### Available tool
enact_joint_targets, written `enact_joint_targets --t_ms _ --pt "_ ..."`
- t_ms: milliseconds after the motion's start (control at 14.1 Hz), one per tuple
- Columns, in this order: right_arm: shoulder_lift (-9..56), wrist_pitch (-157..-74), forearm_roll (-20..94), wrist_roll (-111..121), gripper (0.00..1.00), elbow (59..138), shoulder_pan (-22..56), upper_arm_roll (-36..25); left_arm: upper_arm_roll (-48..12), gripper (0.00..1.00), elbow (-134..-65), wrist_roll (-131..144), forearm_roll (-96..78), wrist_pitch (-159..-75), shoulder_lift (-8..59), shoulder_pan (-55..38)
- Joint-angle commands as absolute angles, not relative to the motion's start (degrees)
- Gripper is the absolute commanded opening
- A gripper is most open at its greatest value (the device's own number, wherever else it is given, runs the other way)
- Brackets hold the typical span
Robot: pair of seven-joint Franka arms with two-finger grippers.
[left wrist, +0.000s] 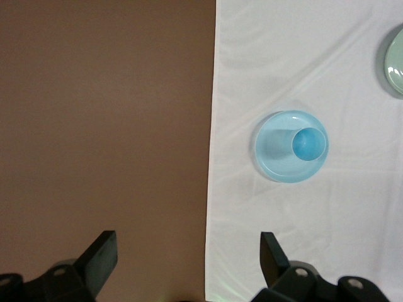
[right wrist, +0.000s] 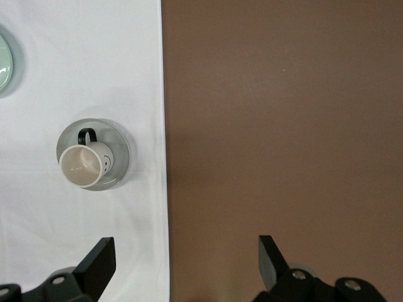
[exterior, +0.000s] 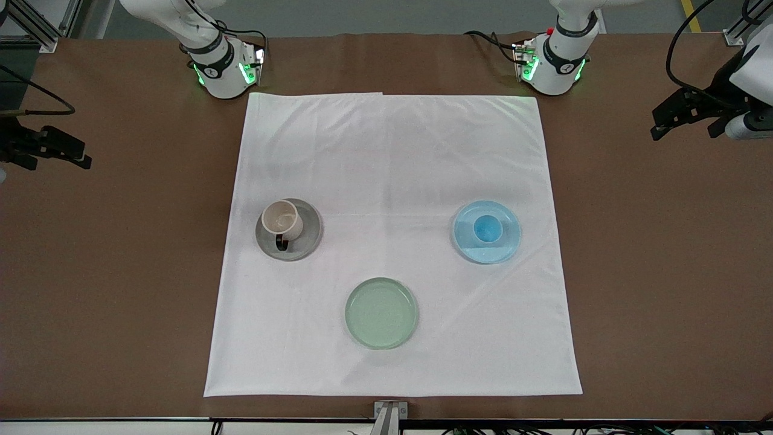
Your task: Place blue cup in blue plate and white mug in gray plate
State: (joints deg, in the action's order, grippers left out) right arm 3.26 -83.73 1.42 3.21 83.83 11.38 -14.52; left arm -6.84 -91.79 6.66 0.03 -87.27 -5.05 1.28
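- The left pincer (exterior: pixel 664 124) hangs over the bare brown desk (exterior: pixel 664 272) at the left arm's end, its fingers (left wrist: pixel 101 255) spread wide apart with nothing between them; this arm waits.
- The right pincer (exterior: pixel 66 154) hangs over bare desk at the right arm's end, fingers (right wrist: pixel 97 258) likewise parted and empty.
- The blue cup (exterior: pixel 487 229) stands upright in the blue plate (exterior: pixel 504 248), well apart from the left pincer — seen from the plate, that pincer is at about 2 o'clock in the front view.
- The white mug (exterior: pixel 281 219) stands upright on the gray plate (exterior: pixel 308 241), off-centre toward the plate's 10 o'clock rim; the right pincer is well apart, at about 10 o'clock from it.
- The cup is a small tapered tumbler without a handle, pale blue outside and brighter blue inside, and sits slightly off the plate's middle.
- The mug is cream-white with an off-white interior; its black loop handle points to 6 o'clock in the front view.
- A pale green plate (exterior: pixel 381 313) lies nearer the front camera than the other two plates, between them, with nothing in it.
- All lie on a white cloth (exterior: pixel 392 151) spread over the desk.
- Count — three plates, one cup, one mug, two pincers, one cloth.
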Motion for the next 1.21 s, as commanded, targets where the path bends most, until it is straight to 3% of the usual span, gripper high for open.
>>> enact_joint_targets --t_ms 0,1135 --pt "-1.3 -88.04 0.7 2.46 1.0 90.49 11.42 -14.33 -6.77 1.0 -91.5 5.8 0.53 -88.42 -4.13 1.23" --pt "-1.67 -86.92 0.7 -1.85 1.0 88.77 11.43 -14.33 -6.86 1.0 -91.58 6.33 2.9 -88.68 -3.34 0.97"
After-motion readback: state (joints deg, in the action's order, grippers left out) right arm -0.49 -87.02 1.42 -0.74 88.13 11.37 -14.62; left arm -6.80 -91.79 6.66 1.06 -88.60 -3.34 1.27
